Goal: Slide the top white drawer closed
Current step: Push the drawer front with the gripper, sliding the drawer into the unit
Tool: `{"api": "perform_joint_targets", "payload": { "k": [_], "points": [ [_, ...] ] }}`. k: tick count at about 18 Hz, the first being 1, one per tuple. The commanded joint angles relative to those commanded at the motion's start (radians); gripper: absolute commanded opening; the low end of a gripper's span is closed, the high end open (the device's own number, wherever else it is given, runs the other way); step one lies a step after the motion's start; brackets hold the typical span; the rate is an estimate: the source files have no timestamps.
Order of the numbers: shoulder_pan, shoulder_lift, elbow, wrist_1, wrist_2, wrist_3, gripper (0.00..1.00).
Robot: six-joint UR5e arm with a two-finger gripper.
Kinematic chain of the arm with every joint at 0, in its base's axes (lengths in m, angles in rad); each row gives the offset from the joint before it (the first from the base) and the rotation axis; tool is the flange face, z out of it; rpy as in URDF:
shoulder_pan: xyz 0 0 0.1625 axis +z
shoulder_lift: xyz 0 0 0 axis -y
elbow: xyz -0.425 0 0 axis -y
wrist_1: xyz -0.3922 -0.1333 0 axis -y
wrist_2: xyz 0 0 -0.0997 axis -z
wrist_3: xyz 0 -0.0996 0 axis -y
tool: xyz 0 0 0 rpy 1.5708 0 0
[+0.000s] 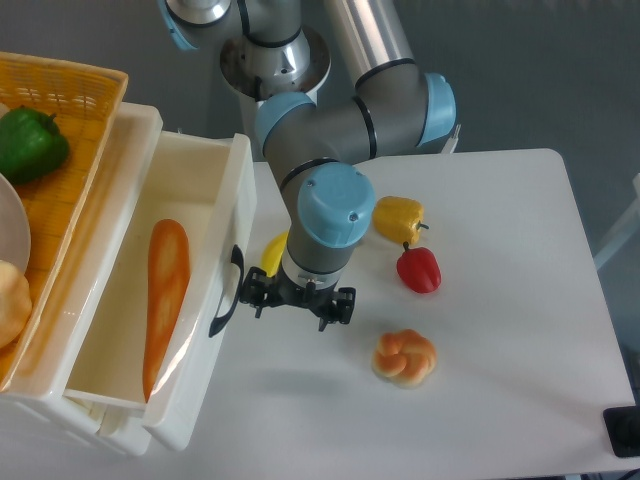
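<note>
Top white drawer (205,190) open — fingers (262,297) near handle (228,290).

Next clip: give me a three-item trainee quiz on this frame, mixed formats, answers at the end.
1. True or false: the top white drawer is fully shut.
2. What lies inside it? A) red pepper B) long orange baguette C) green pepper
3. Fill in: the gripper hangs just right of the drawer's black ____.

Key: 1 false, it stands pulled out. 2 B. 3 handle.
</note>
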Motion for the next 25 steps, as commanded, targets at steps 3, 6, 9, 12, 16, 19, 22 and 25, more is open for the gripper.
{"api": "perform_joint_targets", "payload": {
  "k": [3, 6, 9, 12, 16, 19, 22, 25],
  "points": [
    [-0.020, 0.000, 0.000, 0.002, 0.000, 0.000, 1.00],
    [-0.037, -0.002, 0.000, 0.002, 0.003, 0.000, 1.00],
    [-0.051, 0.000, 0.002, 0.002, 0.003, 0.002, 1.00],
    [-0.066, 0.005, 0.000, 0.003, 0.003, 0.002, 1.00],
    [-0.080, 0.006, 0.000, 0.003, 0.005, 0.002, 1.00],
    [-0.091, 0.011, -0.002, 0.002, 0.005, 0.000, 1.00],
    [-0.101, 0.012, -0.020, 0.009, 0.005, -0.002, 1.00],
    [-0.101, 0.018, -0.020, 0.009, 0.003, -0.002, 1.00]
  ]
}}
